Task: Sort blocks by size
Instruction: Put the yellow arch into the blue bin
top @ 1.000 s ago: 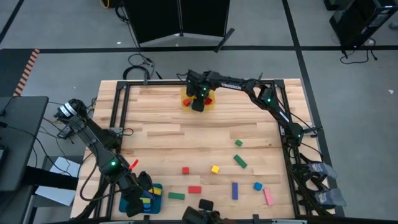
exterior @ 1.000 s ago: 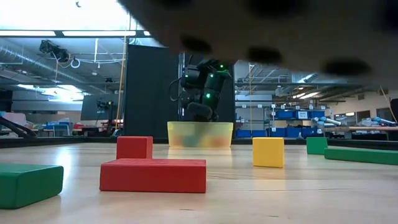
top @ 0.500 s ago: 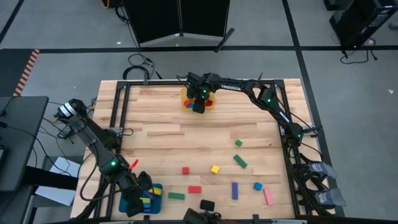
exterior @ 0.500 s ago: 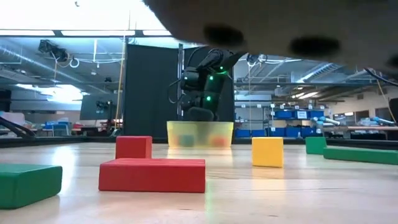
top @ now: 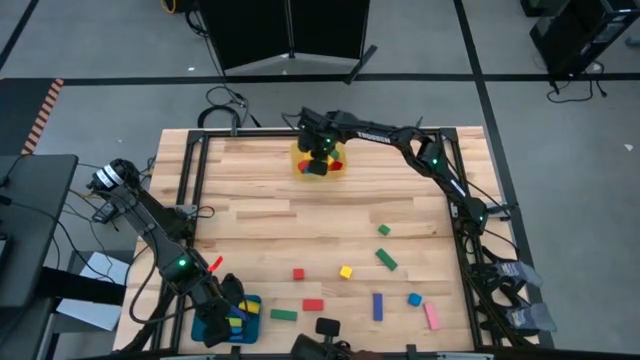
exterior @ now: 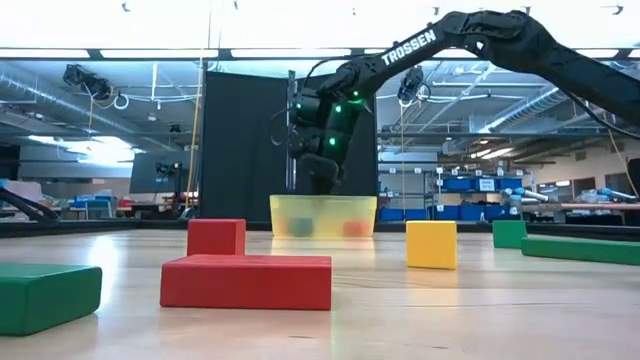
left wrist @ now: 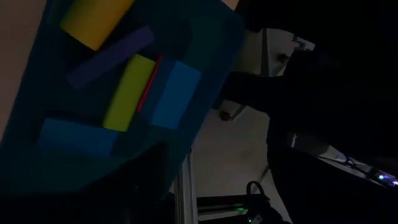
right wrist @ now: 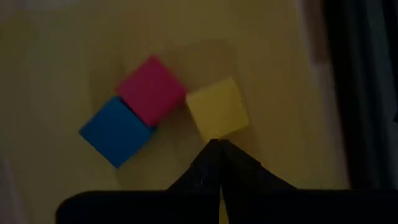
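Observation:
My right gripper (right wrist: 217, 146) is shut and empty over the translucent yellow tray (top: 318, 162) at the table's far middle. Below it in the tray lie a blue cube (right wrist: 115, 130), a pink cube (right wrist: 151, 89) and a yellow cube (right wrist: 217, 107). In the low view it hangs just above the tray's rim (exterior: 322, 198). My left gripper (top: 232, 297) is over the teal tray (top: 228, 318) at the near left, which holds yellow (left wrist: 129, 91), blue (left wrist: 176, 93) and purple (left wrist: 111, 56) blocks. Loose blocks lie on the table's near half.
On the table lie a red cube (top: 298, 273), a yellow cube (top: 346, 271), a red bar (top: 313, 305), green bars (top: 284, 314) (top: 386, 259), a green cube (top: 384, 230), a blue-purple bar (top: 378, 306), a blue cube (top: 414, 299) and a pink bar (top: 431, 316).
My right gripper has risen a little over the yellow tray. A dark blurred shape that covered the top of the low view has gone from it.

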Controlling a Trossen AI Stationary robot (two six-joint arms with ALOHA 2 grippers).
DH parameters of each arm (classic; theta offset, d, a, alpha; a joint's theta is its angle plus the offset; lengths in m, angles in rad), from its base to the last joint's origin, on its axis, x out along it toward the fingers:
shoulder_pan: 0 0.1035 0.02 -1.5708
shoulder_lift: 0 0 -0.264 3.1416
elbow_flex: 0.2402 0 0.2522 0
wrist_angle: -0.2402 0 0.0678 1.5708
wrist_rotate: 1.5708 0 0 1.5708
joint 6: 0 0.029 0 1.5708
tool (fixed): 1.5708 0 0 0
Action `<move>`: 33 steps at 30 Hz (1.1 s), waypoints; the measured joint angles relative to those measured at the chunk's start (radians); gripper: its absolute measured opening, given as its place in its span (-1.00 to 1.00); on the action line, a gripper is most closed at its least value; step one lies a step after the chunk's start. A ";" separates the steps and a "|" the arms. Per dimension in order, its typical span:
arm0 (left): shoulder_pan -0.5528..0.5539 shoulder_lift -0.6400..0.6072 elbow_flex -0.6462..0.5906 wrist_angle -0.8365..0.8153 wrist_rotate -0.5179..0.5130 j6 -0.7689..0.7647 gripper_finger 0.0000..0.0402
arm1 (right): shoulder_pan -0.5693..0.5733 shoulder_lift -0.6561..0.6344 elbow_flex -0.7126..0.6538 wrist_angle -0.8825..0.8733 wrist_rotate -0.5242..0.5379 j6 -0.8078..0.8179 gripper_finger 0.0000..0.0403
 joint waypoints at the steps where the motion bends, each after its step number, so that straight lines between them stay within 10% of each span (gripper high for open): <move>1: 0.000 0.000 0.000 0.000 0.000 0.000 0.40 | 0.002 0.000 0.017 -0.003 -0.001 0.000 -0.94; 14: 0.000 0.000 0.000 0.002 -0.040 -0.030 0.40 | -0.032 -0.005 0.245 -0.178 -0.127 0.115 -0.90; 33: 0.000 0.000 0.000 -0.004 -0.099 -0.025 0.40 | -0.059 -0.003 0.082 -0.220 -0.127 0.136 0.14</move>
